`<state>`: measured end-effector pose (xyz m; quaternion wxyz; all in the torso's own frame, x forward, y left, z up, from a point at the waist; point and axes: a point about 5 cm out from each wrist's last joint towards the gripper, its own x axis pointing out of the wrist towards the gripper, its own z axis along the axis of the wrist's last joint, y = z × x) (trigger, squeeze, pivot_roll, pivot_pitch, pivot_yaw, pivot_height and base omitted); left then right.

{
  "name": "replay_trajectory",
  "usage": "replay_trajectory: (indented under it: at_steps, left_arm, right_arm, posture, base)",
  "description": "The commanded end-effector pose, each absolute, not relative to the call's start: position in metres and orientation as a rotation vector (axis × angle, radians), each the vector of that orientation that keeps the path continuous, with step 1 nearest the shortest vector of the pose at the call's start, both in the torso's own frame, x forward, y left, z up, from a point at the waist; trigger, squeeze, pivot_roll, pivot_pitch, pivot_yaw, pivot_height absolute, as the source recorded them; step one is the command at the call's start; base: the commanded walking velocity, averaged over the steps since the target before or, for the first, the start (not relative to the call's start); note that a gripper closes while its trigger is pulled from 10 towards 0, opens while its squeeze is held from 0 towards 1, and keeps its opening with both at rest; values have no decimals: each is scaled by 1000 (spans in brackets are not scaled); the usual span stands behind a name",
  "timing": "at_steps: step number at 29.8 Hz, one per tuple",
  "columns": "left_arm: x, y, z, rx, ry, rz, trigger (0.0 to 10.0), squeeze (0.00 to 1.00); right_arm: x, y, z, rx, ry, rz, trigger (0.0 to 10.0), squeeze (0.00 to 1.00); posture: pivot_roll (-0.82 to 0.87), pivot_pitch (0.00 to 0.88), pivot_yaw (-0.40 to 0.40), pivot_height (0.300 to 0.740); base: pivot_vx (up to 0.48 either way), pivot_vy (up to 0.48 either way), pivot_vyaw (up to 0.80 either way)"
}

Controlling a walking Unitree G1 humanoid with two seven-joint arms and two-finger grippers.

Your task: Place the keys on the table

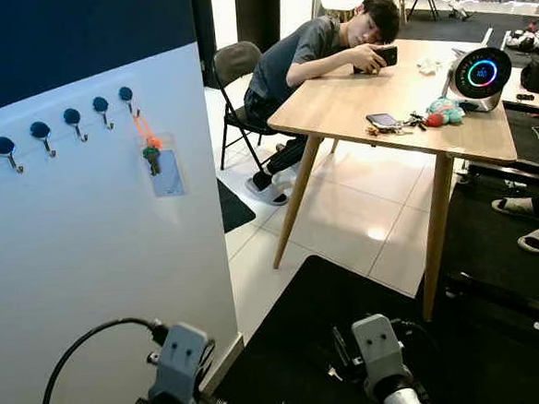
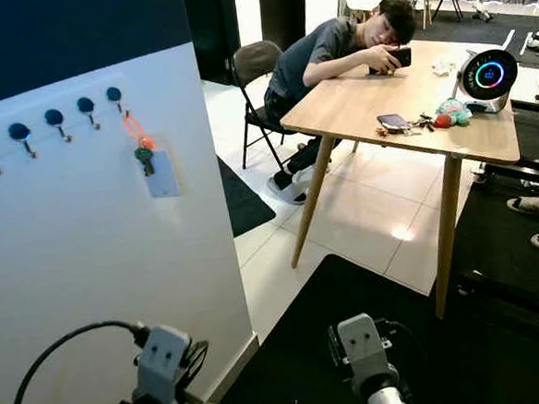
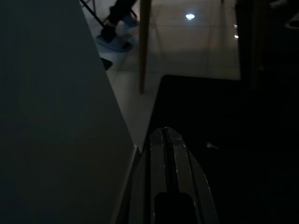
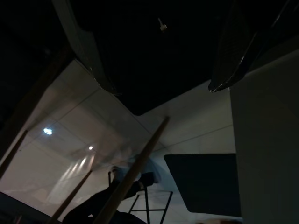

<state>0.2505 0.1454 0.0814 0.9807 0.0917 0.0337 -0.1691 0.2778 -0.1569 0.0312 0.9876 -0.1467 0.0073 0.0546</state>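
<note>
The keys (image 1: 152, 157) hang on the white wall panel (image 1: 89, 270) to my left, from the rightmost hook (image 1: 127, 96) of a row of dark blue hooks. An orange strap runs down from that hook to a green-headed key with a pale blue card tag just below it.

My left tool (image 3: 167, 154) is low, close beside the foot of that panel and above the black floor mat (image 1: 289, 349). In the left wrist view its two black fingers lie pressed together, clenched on nothing. My right tool (image 4: 159, 51) is also down over the mat; in the right wrist view its fingers stand wide apart, released, with dark floor between them. Both silver wrists show at the bottom edge of the head views, well apart from the keys.

The wooden table (image 1: 355, 103) stands ahead and to my right on white tiles, past the mat. A person (image 1: 314, 51) sits on a folding chair (image 1: 233, 75) at its left side, leaning over the top and holding a dark phone (image 1: 385, 56). Near the table's front edge lie another phone (image 1: 381, 120), a small heap of keys or trinkets just beside it, and a teal and red plush toy (image 1: 444, 111). A round device with a glowing coloured ring (image 1: 481, 74) stands behind the toy.
</note>
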Motion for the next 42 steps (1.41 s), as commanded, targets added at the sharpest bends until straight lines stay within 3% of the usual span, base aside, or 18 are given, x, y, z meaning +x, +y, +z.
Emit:
replay_trajectory:
  at_steps: [1, 8, 29, 42]
  left_arm:
    - [248, 140, 78, 192, 107, -339, 10000, 0]
    - [247, 142, 76, 222, 155, -261, 10000, 0]
    - [242, 143, 75, 237, 185, -250, 10000, 0]
    - [242, 142, 75, 245, 185, -253, 10000, 0]
  right_arm:
    - [276, -156, 31, -301, 17, 108, 10000, 0]
    - [276, -146, 33, -332, 1, 148, 10000, 0]
    - [273, -143, 31, -340, 13, 183, 10000, 0]
    - [272, -140, 30, -335, 21, 200, 10000, 0]
  posture:
    - [117, 125, 35, 740]
    - [116, 119, 30, 740]
    - [122, 117, 26, 740]
    - [127, 126, 26, 740]
  base:
    - [0, 0, 0]
    - [0, 0, 0]
    - [0, 0, 0]
    - [0, 0, 777]
